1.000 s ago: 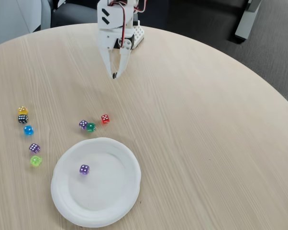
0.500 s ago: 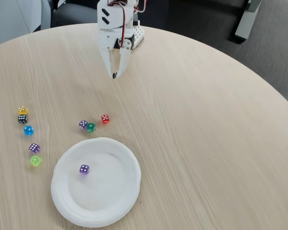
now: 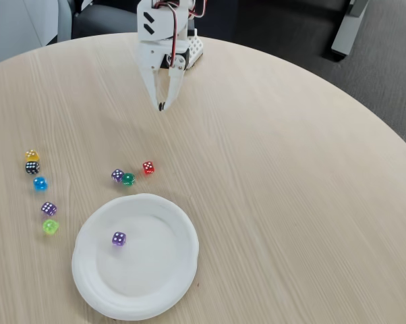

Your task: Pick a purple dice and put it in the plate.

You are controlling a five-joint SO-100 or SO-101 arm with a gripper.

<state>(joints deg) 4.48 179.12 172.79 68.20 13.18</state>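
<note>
- At the far left of the fixed view, on a round pale wood-grain tabletop (image 3: 291, 202), a yellow die (image 3: 32, 155) sits touching a black die (image 3: 32, 167), with a blue die (image 3: 40, 183) just below them.
- Below those, a purple dice (image 3: 48, 208) lies on the tabletop just above a lime green die (image 3: 50, 226), left of the plate and apart from it.
- Near the bottom, left of centre, a round white paper plate (image 3: 156, 283) rests flat; a second purple dice (image 3: 119, 238) lies inside it, left of its middle.
- Just above the plate's rim, a third purple dice (image 3: 117, 175) touches a dark green die (image 3: 127, 179), and a red die (image 3: 148, 167) sits just to their right.
- At top centre, the white arm hangs its end effector (image 3: 161, 106) above bare tabletop, well apart from every die; its fingers meet at the tips, clenched on nothing.
- The right half of the tabletop is plain wood grain.
- Beyond the curved table edge lies dark grey floor, with a pale furniture leg (image 3: 346, 30) at top right and a light grey panel (image 3: 17, 23) at top left.
</note>
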